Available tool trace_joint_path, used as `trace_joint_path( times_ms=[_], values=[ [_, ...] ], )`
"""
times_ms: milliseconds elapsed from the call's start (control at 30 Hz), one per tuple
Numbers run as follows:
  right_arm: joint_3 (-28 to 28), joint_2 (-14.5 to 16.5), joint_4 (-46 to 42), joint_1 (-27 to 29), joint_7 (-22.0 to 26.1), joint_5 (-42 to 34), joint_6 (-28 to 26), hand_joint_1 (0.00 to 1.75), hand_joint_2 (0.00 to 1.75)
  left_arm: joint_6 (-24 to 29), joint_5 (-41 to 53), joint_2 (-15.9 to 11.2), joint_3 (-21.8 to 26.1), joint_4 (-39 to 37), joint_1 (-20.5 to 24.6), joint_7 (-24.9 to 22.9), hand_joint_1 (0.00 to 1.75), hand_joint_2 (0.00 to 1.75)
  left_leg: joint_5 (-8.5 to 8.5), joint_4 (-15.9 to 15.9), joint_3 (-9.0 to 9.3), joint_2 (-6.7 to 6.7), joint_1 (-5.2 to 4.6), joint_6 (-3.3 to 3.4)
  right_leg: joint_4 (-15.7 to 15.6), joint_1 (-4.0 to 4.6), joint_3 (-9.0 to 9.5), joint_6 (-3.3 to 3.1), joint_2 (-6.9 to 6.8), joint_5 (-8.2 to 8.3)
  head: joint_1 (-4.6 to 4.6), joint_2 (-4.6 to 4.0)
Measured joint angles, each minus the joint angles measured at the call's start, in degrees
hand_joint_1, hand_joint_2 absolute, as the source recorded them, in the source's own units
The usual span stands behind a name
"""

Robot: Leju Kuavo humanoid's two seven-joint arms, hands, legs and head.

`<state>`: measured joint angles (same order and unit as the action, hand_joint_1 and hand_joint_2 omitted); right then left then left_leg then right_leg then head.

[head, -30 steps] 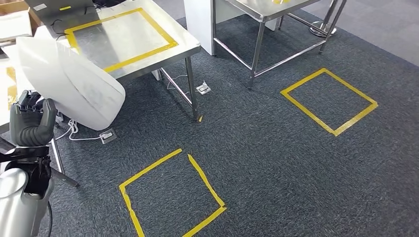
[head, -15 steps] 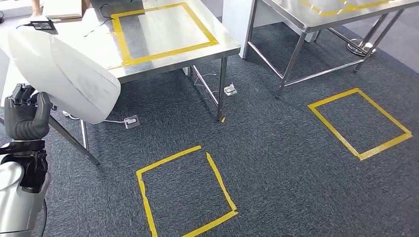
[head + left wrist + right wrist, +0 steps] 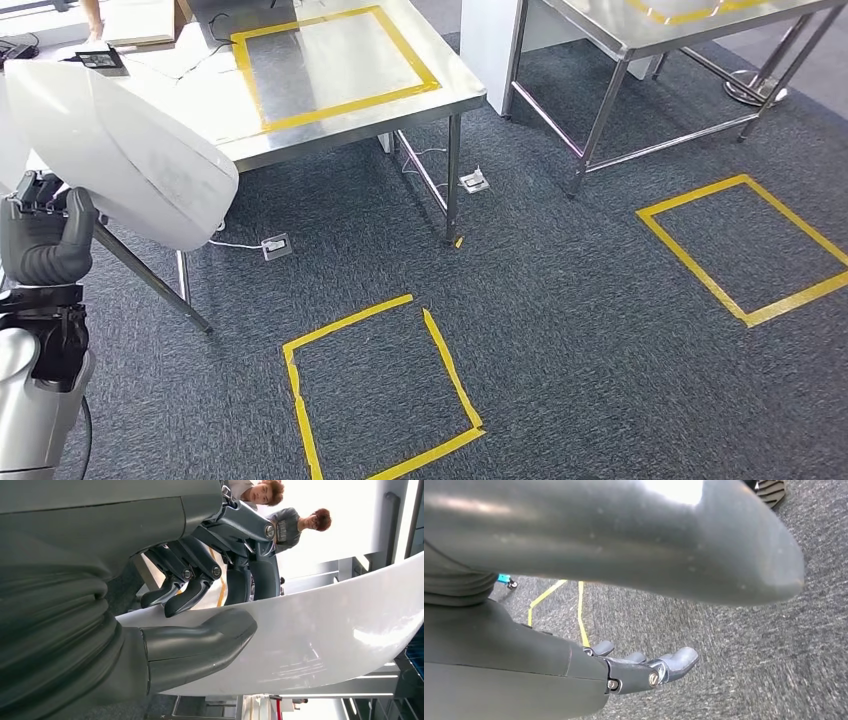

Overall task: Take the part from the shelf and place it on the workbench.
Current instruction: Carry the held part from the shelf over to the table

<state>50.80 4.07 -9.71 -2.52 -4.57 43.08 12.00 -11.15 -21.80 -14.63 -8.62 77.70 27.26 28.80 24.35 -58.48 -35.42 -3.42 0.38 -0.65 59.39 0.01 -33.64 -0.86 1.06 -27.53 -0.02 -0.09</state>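
Observation:
My left hand [image 3: 45, 240] grips a large white curved shell part [image 3: 130, 150], held up at the left of the head view. In the left wrist view the thumb [image 3: 200, 642] presses one face of the white part [image 3: 325, 635] and the dark fingers [image 3: 190, 585] wrap its other side. The steel workbench [image 3: 455, 92], with a yellow taped rectangle on its top, stands just beyond the part. My right hand [image 3: 644, 667] hangs over the dark carpet, fingers stretched out and holding nothing.
A second steel table [image 3: 620, 40] stands at the back right. Yellow tape squares mark the carpet in front of me [image 3: 380, 390] and at the right [image 3: 750, 245]. Cables and floor sockets [image 3: 275, 245] lie under the workbench. Two people [image 3: 300, 522] stand beyond the part.
The camera has turned left and moved closer, so the workbench and tape squares have slid right in view. My left hand keeps hold of the white part.

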Motion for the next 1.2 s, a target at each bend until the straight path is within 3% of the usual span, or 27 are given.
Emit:
trace_joint_path(
  times_ms=[267,833,933,1000,1067,1100,1133,1167,1200],
  values=[
    [0.0,0.0,0.0,-0.1,-0.8,-0.3,-0.3,0.0,0.0,0.3,0.0,0.1,-0.2,0.0,0.1,0.0,1.75,1.75,0.0,0.0,0.0,0.0,0.07,-0.5,0.0,0.05,-0.01,-0.1,0.01,-0.03,0.02,0.0],
    [0.4,0.3,0.0,-0.1,-0.4,0.1,-0.5,0.0,0.0,0.3,0.0,0.6,-0.3,-1.3,1.1,0.0,1.75,1.75,0.12,-0.3,-0.15,0.01,-0.05,-0.4,-0.2,-0.21,0.08,0.07,0.04,0.08,0.02,0.0],
    [0.4,0.5,0.0,-0.2,-0.1,0.2,-0.3,0.0,0.0,0.3,0.0,0.5,-0.3,-1.4,1.3,0.2,1.75,1.75,-0.38,0.9,0.45,-0.01,0.05,0.57,-0.4,-0.3,0.45,0.76,-0.13,-0.1,0.03,0.0],
    [0.4,0.6,0.0,-0.4,0.0,0.3,-0.2,0.0,0.0,0.3,-0.1,0.5,-0.3,-1.5,1.7,0.3,1.75,1.75,-1.45,2.7,1.21,-0.31,0.81,0.84,6.2,-0.61,-2.41,1.82,-0.25,-3.9,0.13,0.0],
    [0.4,0.6,0.0,-0.4,0.1,0.5,-0.1,0.0,0.0,0.3,-0.2,0.6,-0.3,-1.8,1.9,0.4,1.75,1.75,-1.98,3.1,0.96,-1.03,1.68,0.31,12.7,-1.46,-5.35,3.04,-0.3,-6.72,0.21,0.0],
    [0.4,0.6,0.0,-0.4,0.1,0.5,-0.1,0.0,0.0,0.3,-0.2,0.6,-0.3,-1.8,1.9,0.4,1.75,1.75,-1.93,2.7,0.56,-1.49,2.07,-0.17,11.6,-1.9,-4.76,3.56,-0.25,-5.75,0.21,0.0],
    [0.4,0.6,0.0,-0.4,0.1,0.5,-0.1,0.0,0.0,0.3,-0.2,0.6,-0.3,-1.9,2.0,0.4,1.75,1.75,-1.8,2.0,0.08,-2.02,2.54,-0.79,8.6,-2.42,-3.08,4.14,0.05,-4.11,0.22,0.0],
    [0.4,0.6,0.0,-0.4,0.1,0.6,-0.1,0.0,0.0,0.3,-0.2,0.7,-0.3,-1.9,2.0,0.4,1.75,1.75,-1.6,1.3,-0.43,-2.52,2.96,-1.5,5.5,-2.78,-1.34,4.71,0.91,-2.93,0.28,0.0],
    [0.4,0.7,0.0,-0.4,0.1,0.6,0.0,0.0,0.0,0.3,-0.2,0.6,-0.3,-1.9,2.0,0.4,1.75,1.75,-1.32,0.5,-1.03,-3.02,3.19,-2.24,2.9,-2.98,0.01,4.81,1.9,-2.15,0.4,0.0]
  ],
)
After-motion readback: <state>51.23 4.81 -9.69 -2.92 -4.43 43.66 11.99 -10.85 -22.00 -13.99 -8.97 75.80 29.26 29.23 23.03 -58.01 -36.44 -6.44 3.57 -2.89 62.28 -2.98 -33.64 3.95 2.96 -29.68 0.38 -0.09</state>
